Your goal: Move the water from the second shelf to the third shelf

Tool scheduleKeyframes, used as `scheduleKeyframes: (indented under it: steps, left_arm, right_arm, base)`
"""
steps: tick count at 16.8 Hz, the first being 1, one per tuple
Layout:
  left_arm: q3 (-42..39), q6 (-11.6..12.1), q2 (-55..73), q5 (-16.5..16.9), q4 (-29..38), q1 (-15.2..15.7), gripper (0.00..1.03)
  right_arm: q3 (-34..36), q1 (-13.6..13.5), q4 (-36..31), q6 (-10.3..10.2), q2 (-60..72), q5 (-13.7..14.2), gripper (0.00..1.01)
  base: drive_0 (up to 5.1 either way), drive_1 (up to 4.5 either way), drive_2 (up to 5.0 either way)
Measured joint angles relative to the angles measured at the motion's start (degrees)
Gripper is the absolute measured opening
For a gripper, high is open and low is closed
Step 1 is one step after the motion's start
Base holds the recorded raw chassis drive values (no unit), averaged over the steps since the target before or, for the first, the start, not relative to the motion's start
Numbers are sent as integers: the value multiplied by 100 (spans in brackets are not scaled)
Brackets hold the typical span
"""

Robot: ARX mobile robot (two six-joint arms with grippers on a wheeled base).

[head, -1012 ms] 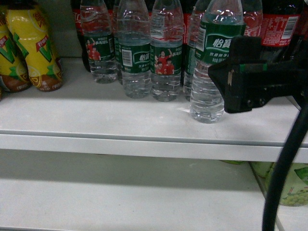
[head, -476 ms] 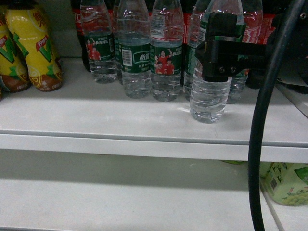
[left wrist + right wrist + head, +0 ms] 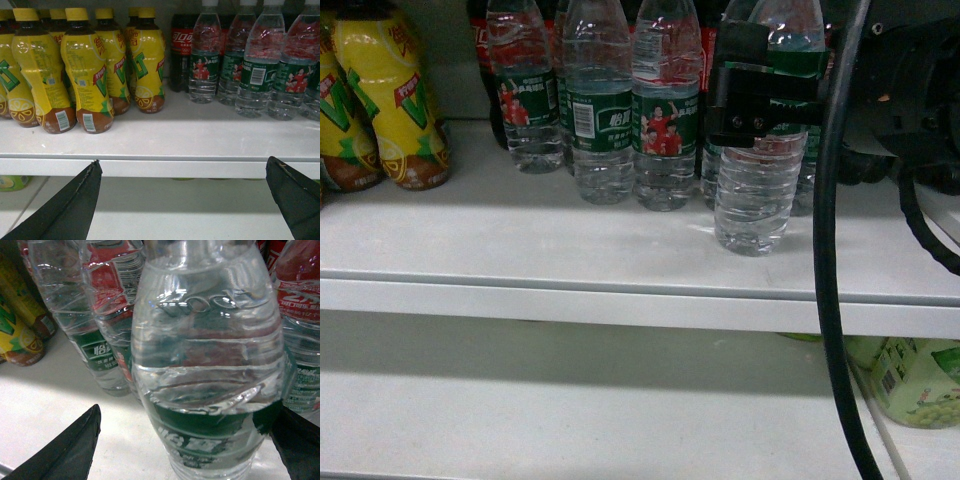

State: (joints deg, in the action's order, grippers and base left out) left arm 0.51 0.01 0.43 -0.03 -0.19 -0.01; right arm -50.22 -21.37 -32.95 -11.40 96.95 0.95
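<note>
Right now right pincer [image 3: 757,90] straddles front water bottle [image 3: 756,190] at label height, fingers spread either side, contact unclear. Bottle upright on upper shelf [image 3: 520,250], ahead of other water bottles [image 3: 620,110]. Left pincer [image 3: 185,200] wide open, empty, facing yellow juice bottles [image 3: 85,70].

A: Shelving?
B: White, smooth, flat-fronted upper shelf board [image 3: 570,260], brightly lit on top; a second white shelf board [image 3: 570,410] below it, partly in shadow.

A: Backing?
B: Plain pale grey rear wall panel [image 3: 445,60], dim, seen between the stock.
</note>
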Motion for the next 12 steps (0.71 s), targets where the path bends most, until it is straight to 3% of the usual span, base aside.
scheduleKeyframes:
  steps: [11,12]
  left_arm:
    - [0,0,0,0,2,0,98]
    - [0,0,0,0,2,0,98]
  right_arm:
    - [-820,4,151,-87,621,463,97]
    - [-824,4,120,-85,640,522,87]
  base:
    - [0,0,0]
    - [0,0,0]
